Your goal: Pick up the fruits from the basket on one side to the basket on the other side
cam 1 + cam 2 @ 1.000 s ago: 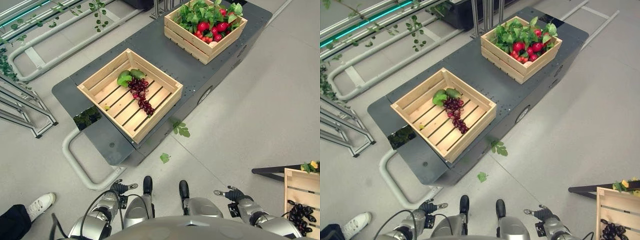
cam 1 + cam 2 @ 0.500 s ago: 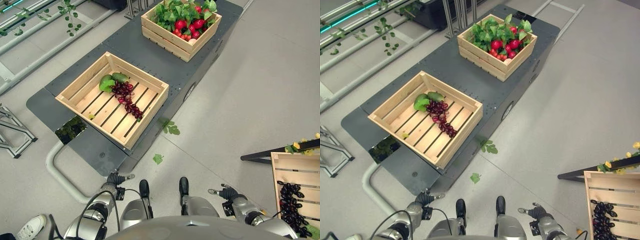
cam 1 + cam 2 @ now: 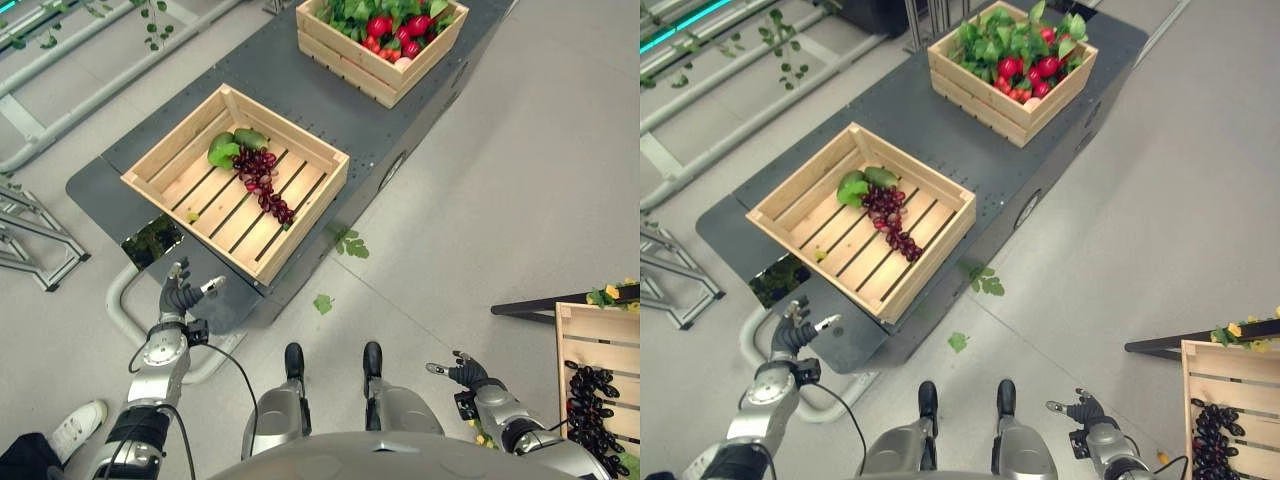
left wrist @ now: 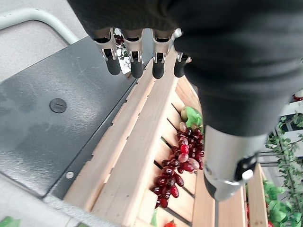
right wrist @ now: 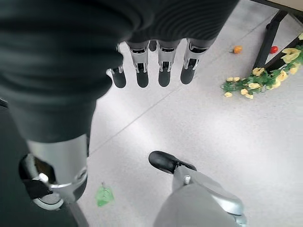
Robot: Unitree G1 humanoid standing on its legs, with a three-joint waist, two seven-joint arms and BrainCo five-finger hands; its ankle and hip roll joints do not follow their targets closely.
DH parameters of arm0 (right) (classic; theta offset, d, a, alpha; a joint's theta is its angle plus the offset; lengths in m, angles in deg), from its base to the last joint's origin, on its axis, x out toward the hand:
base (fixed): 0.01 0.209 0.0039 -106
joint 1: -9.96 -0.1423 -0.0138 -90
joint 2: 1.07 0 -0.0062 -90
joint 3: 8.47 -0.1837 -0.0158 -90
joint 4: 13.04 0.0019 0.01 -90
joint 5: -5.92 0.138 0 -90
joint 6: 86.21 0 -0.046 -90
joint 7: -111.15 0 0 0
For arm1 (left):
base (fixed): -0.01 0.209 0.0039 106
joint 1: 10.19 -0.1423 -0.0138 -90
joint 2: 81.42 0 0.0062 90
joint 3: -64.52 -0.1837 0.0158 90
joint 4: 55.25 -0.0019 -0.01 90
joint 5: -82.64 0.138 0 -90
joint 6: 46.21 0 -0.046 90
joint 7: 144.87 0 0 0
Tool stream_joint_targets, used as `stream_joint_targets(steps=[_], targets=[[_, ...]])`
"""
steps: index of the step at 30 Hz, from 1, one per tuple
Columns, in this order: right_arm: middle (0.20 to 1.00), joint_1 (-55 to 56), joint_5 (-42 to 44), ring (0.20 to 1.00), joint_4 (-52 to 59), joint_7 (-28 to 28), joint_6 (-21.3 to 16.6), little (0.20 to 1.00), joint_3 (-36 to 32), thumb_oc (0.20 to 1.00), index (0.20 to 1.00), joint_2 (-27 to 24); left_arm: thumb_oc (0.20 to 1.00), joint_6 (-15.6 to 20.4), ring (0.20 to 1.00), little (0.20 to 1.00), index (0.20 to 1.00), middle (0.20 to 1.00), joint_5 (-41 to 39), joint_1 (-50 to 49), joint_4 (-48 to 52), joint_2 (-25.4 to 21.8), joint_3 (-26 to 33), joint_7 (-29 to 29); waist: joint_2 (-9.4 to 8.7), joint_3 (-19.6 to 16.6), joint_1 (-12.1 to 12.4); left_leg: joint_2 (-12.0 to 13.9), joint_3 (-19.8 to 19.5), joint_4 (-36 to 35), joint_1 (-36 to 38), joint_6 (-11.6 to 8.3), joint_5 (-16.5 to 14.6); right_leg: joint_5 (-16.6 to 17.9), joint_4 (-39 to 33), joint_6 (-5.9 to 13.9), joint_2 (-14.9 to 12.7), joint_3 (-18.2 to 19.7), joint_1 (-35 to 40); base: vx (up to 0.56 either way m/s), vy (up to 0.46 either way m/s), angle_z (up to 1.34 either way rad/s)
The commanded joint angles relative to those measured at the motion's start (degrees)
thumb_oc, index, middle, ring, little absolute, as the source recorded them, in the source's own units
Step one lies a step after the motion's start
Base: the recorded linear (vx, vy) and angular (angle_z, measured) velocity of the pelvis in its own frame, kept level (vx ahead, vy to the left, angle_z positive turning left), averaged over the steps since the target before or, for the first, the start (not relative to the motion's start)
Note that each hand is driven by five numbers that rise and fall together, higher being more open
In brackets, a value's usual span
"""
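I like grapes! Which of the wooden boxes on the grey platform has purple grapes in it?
The near crate, closest to the left hand. A bunch of dark red-purple grapes lies on its slats beside green fruit. The far crate holds red fruit and leaves.

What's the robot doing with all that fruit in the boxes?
It is moving fruit between wooden crates. Right now its left hand is raised, open and empty, near the corner of the near crate, which holds a bunch of red grapes with green fruit. The right hand hangs low and open, holding nothing. Another crate with dark grapes sits on the robot's right. No fruit is picked up yet.
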Motion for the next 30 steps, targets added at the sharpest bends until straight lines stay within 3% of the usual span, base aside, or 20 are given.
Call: stream_joint_targets(steps=[1,9,15,21,26,30], targets=[[1.000,-2.42,0.36,1.000,-1.67,0.14,-0.69,1.000,0.53,1.000,1.000,-0.41,1.000,4.01,1.000,1.000,1.000,1.000,-6.35,2.93,3.75,-1.16,3.34,-0.64,-2.43,0.14,0.18,-0.27,-3.57,1.37,-4.72,-2.08,-0.33,-1.75,0.49,5.61,-2.50,0.50,-0.94,0.00,0.000,0.00],[1.000,-3.18,0.59,1.000,-2.29,0.18,-0.52,1.000,0.19,1.000,1.000,-0.79,1.000,4.21,1.000,1.000,1.000,1.000,-7.24,2.68,10.03,-2.08,4.60,-0.66,-1.85,0.12,0.04,-0.25,-3.46,1.27,-4.78,-2.08,-0.50,-1.73,0.49,5.54,-2.53,0.81,-1.41,0.00,0.000,0.00],[1.000,-4.06,0.34,1.000,-3.18,0.51,-0.50,1.000,0.66,1.000,1.000,-1.44,1.000,2.66,1.000,1.000,1.000,1.000,1.57,8.36,8.99,-8.91,3.12,0.52,-1.42,0.16,-0.39,-0.24,-3.47,1.25,-5.19,-2.14,-0.47,-1.52,0.49,5.58,-2.54,0.80,-1.98,0.00,0.000,0.00],[1.000,-5.06,0.75,1.000,-3.78,1.12,-0.41,1.000,1.39,1.000,1.000,-2.70,1.000,1.09,1.000,1.000,1.000,1.000,5.65,18.09,4.43,-16.56,-2.42,-0.46,-0.71,0.75,-1.45,-0.43,-3.14,1.28,-6.12,-2.21,-0.16,-0.73,0.49,5.80,-2.84,1.01,-3.42,-0.02,0.007,0.00],[1.000,-5.57,1.34,1.000,-3.94,1.14,-0.28,1.000,1.57,1.000,1.000,-3.15,1.000,0.27,1.000,1.000,1.000,1.000,5.51,24.87,0.05,-19.83,-6.56,-0.77,-0.17,1.34,-2.22,-0.56,-2.92,1.25,-7.41,-2.23,0.29,0.05,0.49,5.98,-3.00,1.23,-5.10,-0.02,0.015,-0.02],[1.000,-6.04,1.86,1.000,-3.95,0.87,-0.35,1.000,2.04,1.000,1.000,-3.60,1.000,-0.93,1.000,1.000,1.000,1.000,10.00,32.19,-3.64,-23.98,-11.40,-0.25,0.29,1.98,-2.98,-0.67,-2.62,1.24,-8.58,-2.25,0.71,0.57,0.49,6.13,-3.19,1.49,-6.35,-0.01,0.002,-0.03]])
